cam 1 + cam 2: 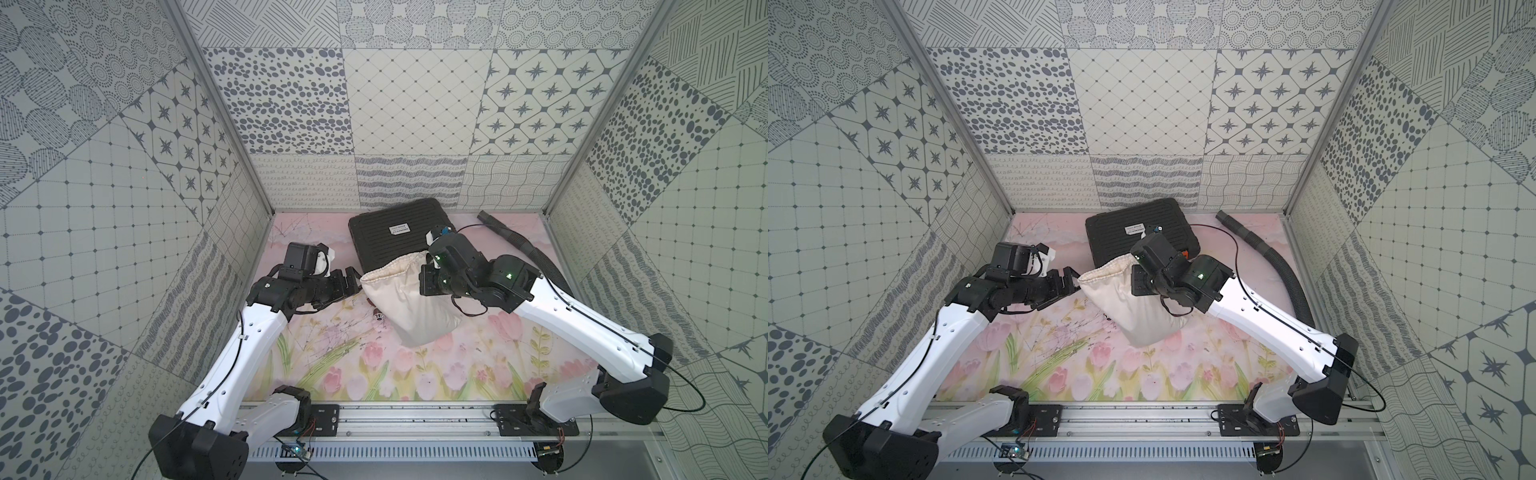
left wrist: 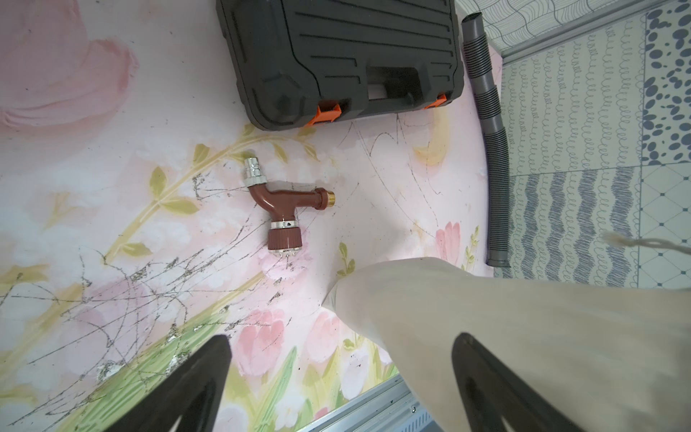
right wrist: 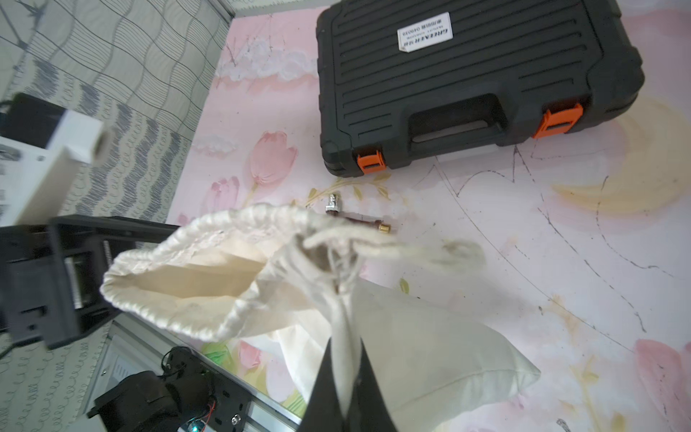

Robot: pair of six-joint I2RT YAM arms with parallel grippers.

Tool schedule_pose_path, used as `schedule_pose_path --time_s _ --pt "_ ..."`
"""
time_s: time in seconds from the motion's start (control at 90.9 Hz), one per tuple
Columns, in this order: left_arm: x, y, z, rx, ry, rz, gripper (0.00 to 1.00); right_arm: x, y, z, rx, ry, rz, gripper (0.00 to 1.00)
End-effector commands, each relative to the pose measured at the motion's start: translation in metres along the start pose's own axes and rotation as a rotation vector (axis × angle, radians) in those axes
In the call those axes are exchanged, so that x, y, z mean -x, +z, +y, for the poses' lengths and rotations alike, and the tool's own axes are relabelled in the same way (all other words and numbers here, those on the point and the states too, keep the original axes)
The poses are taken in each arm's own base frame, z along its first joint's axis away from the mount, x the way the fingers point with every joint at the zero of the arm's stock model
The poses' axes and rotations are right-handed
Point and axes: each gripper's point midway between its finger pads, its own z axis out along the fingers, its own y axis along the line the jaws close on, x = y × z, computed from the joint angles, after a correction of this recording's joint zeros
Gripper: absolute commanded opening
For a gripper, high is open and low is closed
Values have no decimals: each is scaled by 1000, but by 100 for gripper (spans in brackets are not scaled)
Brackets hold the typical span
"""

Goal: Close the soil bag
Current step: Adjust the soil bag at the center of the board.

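Observation:
The soil bag (image 1: 409,307) (image 1: 1129,311) stands mid-mat, a cream cloth sack with its mouth (image 3: 179,276) open and tilted toward the left arm. My right gripper (image 3: 346,344) is shut on a fold of its cloth just below the gathered neck, and the thin cord (image 3: 448,248) trails loose beside it. In both top views the right wrist hides those jaws (image 1: 424,278) (image 1: 1136,282). My left gripper (image 1: 355,282) (image 1: 1073,280) (image 2: 342,336) is open, level with the bag's left rim. One finger lies against the bag's cloth (image 2: 523,336), with nothing held.
A black case (image 1: 395,237) (image 3: 467,74) with orange latches lies behind the bag. A brown tap fitting (image 2: 282,209) (image 1: 379,318) rests on the mat beside the bag's base. A grey corrugated hose (image 1: 536,257) (image 2: 493,149) curves along the right wall.

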Motion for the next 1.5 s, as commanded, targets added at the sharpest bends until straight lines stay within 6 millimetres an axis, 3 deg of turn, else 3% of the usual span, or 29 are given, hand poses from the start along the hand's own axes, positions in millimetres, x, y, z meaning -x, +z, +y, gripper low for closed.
schedule_pose_path --time_s 0.0,0.154,0.308,0.638,0.847,1.133,1.321,1.486 --pt "-6 0 6 25 16 25 97 0 7 -8 6 56 -70 0" --pt "-7 -3 3 20 25 28 97 -30 22 -29 -30 91 -32 0" --pt "-2 -11 -13 -37 41 22 97 -32 15 -36 -32 87 -52 0" --pt "0 -33 -80 -365 73 51 97 -31 8 -37 -21 61 -61 0" --pt "-20 -41 -114 -529 154 134 97 -33 12 -35 -16 43 -46 0" --pt "-44 -27 -122 -514 221 242 97 -32 9 -34 -12 33 -53 0" --pt "-58 -6 -114 -443 253 292 94 -33 9 -35 -12 36 -51 0" --pt "-57 5 -103 -372 258 288 91 -34 7 -36 -12 39 -53 0"
